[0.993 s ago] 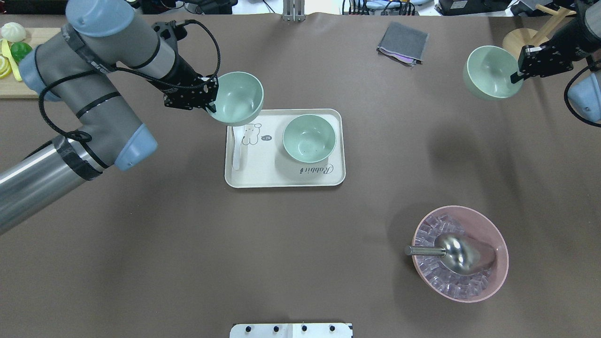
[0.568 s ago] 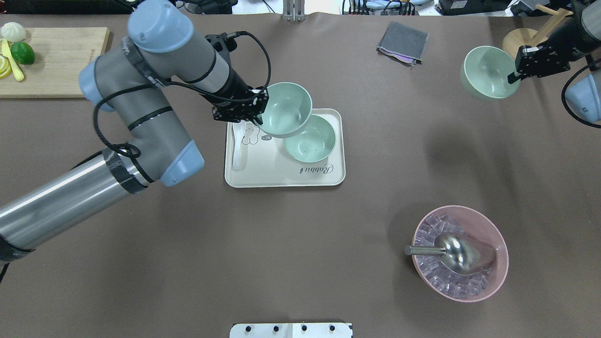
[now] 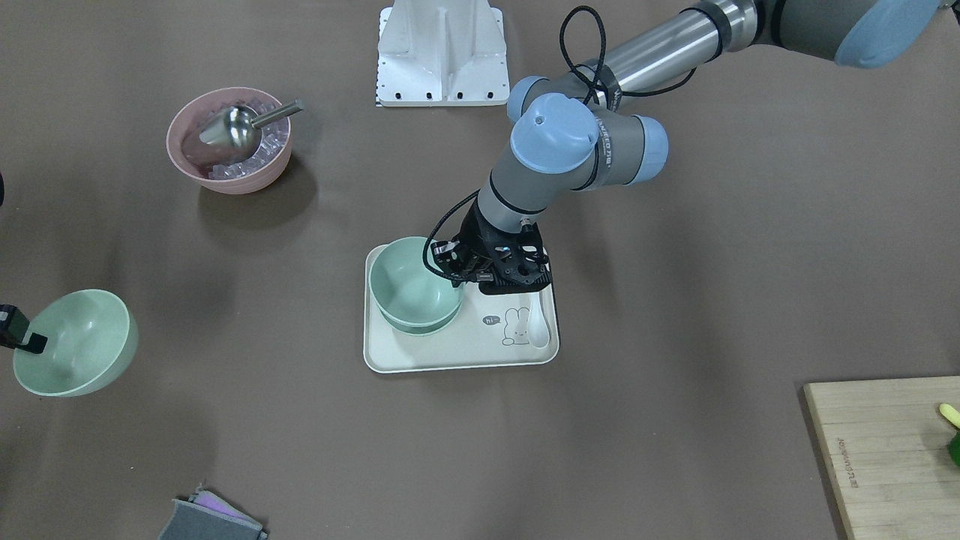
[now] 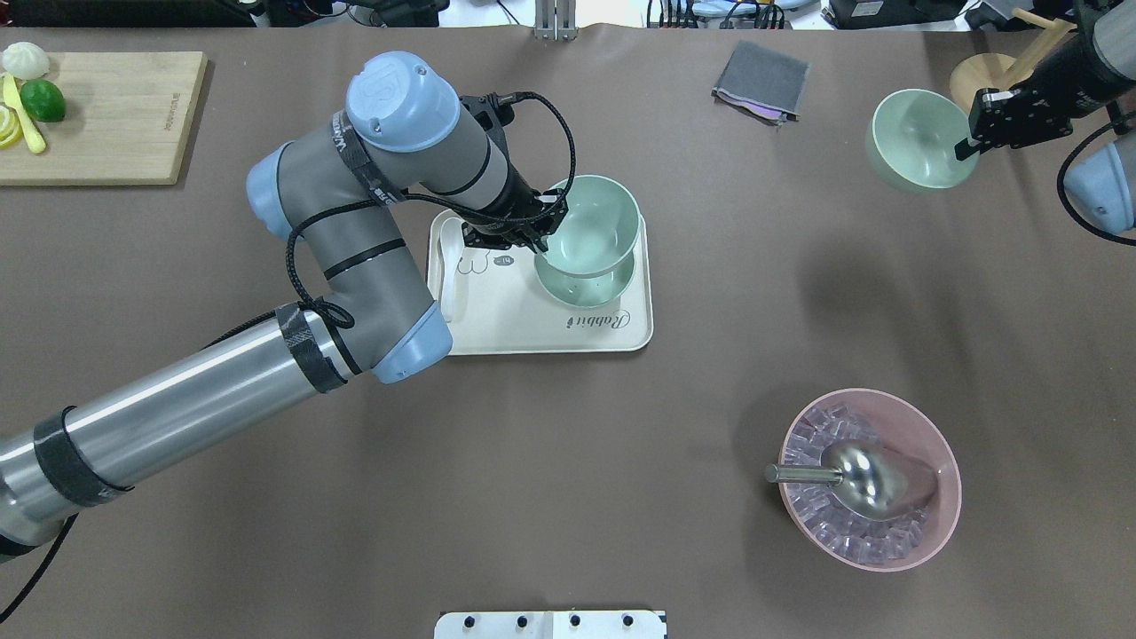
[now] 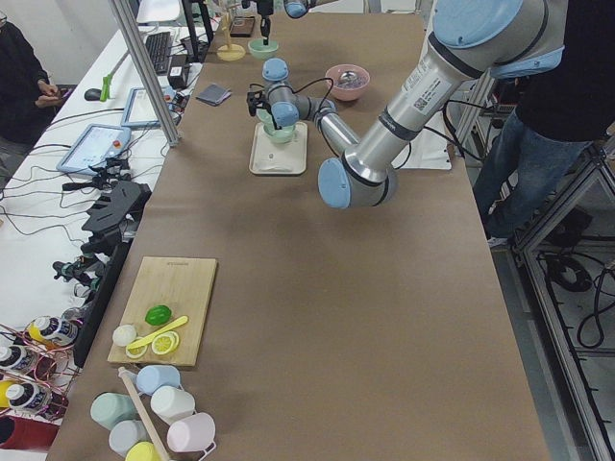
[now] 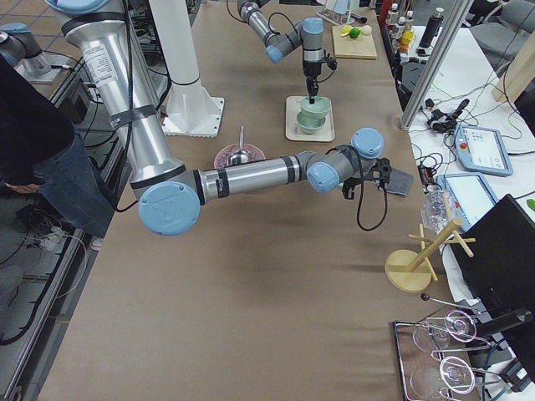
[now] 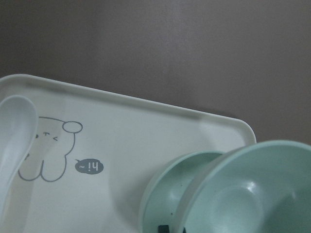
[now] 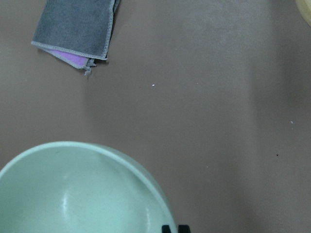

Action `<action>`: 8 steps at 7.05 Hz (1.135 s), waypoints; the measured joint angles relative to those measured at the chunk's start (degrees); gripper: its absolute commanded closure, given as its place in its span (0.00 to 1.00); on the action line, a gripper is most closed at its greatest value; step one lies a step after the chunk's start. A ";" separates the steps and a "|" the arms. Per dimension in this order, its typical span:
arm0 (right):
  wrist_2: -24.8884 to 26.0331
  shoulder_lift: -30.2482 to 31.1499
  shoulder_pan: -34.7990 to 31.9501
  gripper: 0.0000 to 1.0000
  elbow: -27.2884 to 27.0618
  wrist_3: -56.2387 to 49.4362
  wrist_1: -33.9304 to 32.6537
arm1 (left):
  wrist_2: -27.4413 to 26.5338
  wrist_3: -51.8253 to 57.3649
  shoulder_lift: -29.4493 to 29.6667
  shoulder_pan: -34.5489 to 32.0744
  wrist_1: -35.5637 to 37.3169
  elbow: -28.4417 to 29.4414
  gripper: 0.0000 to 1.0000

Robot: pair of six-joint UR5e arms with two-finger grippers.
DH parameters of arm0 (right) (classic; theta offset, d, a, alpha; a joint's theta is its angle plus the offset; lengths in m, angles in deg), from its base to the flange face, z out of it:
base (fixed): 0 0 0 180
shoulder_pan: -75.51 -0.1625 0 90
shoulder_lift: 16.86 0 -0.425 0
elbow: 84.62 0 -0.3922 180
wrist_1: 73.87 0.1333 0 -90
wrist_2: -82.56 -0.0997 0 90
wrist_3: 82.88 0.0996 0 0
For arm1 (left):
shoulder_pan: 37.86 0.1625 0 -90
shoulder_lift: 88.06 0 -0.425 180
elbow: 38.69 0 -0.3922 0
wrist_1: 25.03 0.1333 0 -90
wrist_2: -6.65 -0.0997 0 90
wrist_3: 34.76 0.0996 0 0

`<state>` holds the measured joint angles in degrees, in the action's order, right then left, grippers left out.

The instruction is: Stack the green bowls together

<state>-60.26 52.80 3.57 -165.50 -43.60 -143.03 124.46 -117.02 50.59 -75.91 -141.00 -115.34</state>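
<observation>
We note left gripper pinching left-side rim of upper green bowl. Bowl mouth up, roughly level, hanging over lower green bowl, which sits on cream tray. We cannot tell whether the two bowls touch. Bowls round, so no long axis. Right gripper clamped on rim of third green bowl, held at table's far right, mouth up, slightly tilted. On tray we read "Rabbit" and "hi~" beside bunny drawing.
</observation>
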 measured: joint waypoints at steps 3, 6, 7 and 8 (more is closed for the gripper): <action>0.02 0.03 0.13 1.00 -0.10 0.00 0.00 | -0.14 0.05 0.11 0.75 -0.46 0.68 1.00; 0.16 0.02 0.35 1.00 0.03 0.00 0.03 | -0.20 0.09 0.05 0.94 -0.66 1.23 1.00; 0.17 -0.02 0.38 1.00 0.03 0.00 0.02 | -0.21 0.09 0.05 0.96 -0.71 1.41 1.00; 0.17 -0.04 0.42 1.00 0.03 0.00 0.02 | -0.21 0.09 0.05 1.02 -0.73 1.56 1.00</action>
<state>-60.09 52.76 3.99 -165.47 -43.60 -143.01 124.25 -116.94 50.64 -74.89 -141.74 -113.78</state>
